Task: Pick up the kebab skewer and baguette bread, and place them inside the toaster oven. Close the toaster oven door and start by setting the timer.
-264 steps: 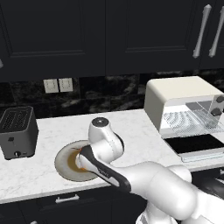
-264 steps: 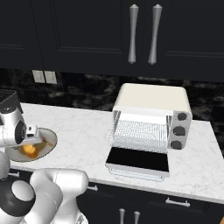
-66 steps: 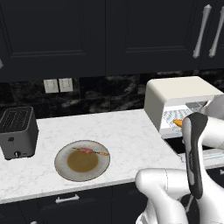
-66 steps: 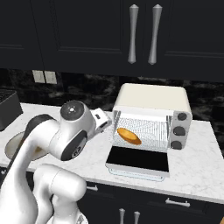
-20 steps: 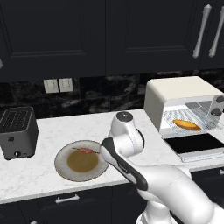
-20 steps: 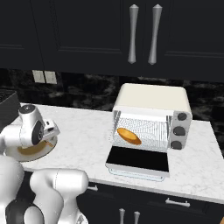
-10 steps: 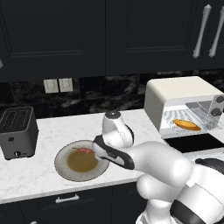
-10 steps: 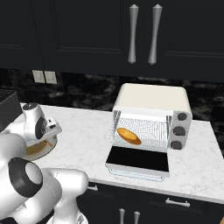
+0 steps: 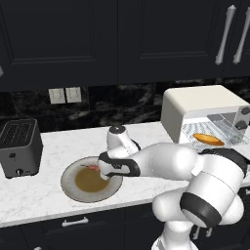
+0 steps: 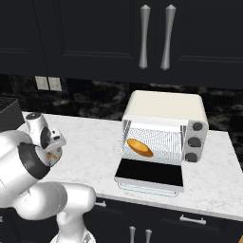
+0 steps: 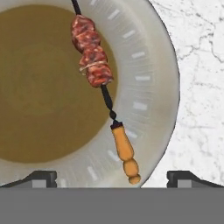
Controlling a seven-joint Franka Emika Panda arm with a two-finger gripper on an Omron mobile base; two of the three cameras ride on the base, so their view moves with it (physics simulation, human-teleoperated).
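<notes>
The kebab skewer (image 11: pixel 92 57) lies on a round brown-centred plate (image 11: pixel 151 92), its reddish meat chunks toward the middle and its orange wooden handle (image 11: pixel 125 154) on the rim. My gripper (image 11: pixel 113 178) hovers just above that handle, open, with nothing between the fingertips (image 11: pixel 42 177). In the left base view the gripper (image 9: pixel 104 172) hangs over the plate (image 9: pixel 73 188) beside the skewer (image 9: pixel 91 167). The baguette bread (image 9: pixel 208 139) (image 10: pixel 139 147) rests on the rack inside the cream toaster oven (image 10: pixel 163 110). The toaster oven door (image 10: pixel 151 173) lies folded down flat, open.
A dark grey two-slot toaster (image 9: pixel 19 146) stands at the left of the marble counter (image 9: pixel 53 210). Dark knobs (image 10: pixel 193 141) run down the oven's right side. Black cabinets hang above, and the counter's front edge is close to the plate.
Over the last second the hand swung left and down over the plate, ending just above the skewer's handle. The jaws stayed open. The baguette has not moved on the oven rack.
</notes>
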